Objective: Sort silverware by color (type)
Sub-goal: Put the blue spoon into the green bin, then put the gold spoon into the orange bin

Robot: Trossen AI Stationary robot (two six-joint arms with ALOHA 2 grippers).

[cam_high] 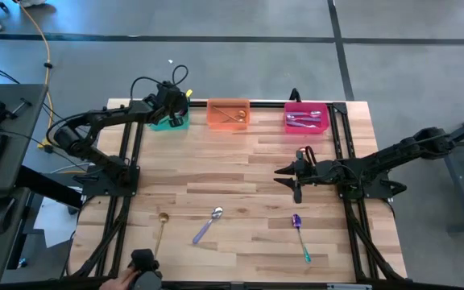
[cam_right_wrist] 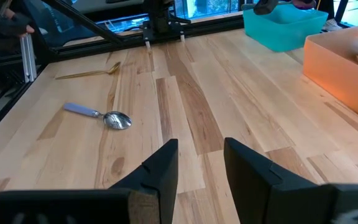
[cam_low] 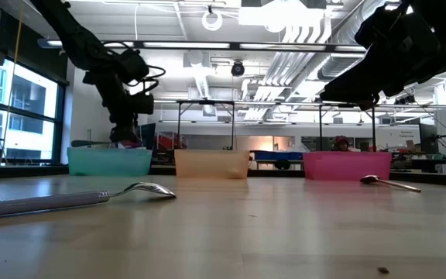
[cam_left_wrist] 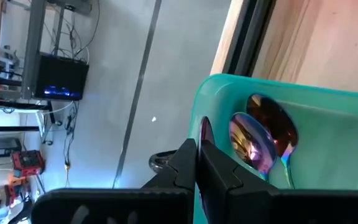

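Three pieces of silverware left on the table (cam_high: 240, 169), along the near edge: gold spoon (cam_high: 161, 229) at left, long axis running near-far, bowl toward the far side; silver spoon with pale handle (cam_high: 208, 225) in the middle, lying diagonally, bowl far-right; iridescent spoon with teal handle (cam_high: 300, 235) at right, bowl far, handle near. Already sorted: iridescent pieces in the green bin (cam_left_wrist: 328, 124), others in the orange bin (cam_high: 229, 113) and pink bin (cam_high: 307, 118).

Left gripper (cam_left_wrist: 197, 165) over the green bin, fingers pressed together, pinching an iridescent spoon. Right gripper (cam_right_wrist: 199, 163) spread, above bare wood mid-table.

Likely risks: grasping across a flat, thin handle and slipping; dropping the teal-handled spoon into the wrong bin.
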